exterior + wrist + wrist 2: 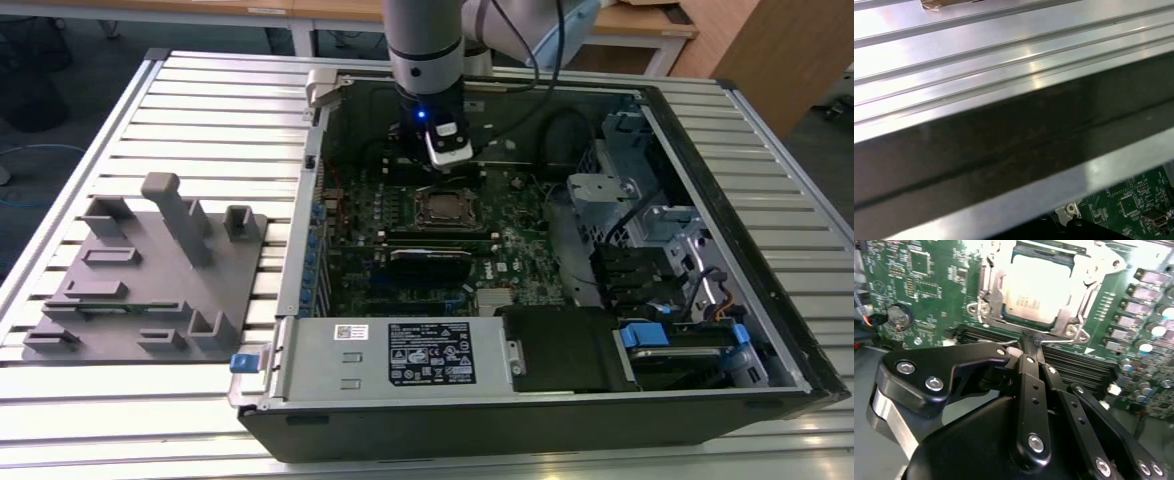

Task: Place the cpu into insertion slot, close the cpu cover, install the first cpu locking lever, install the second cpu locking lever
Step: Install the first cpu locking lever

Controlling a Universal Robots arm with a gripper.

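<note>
In the second wrist view the cpu lies flat in the insertion slot, its silver top facing up. The cpu cover lies down around it as a silvery frame. A thin wire locking lever runs along the socket's near edge. My gripper is shut, its black fingers pressed together, and the tips touch the hooked end of that lever. In the exterior view the gripper hangs inside the open computer case just behind the socket.
The case walls box in the board. Long black memory slots lie in front of the socket, with a power supply nearer still. A drive cage stands at the exterior view's right. A grey fixture sits on the slatted table at its left.
</note>
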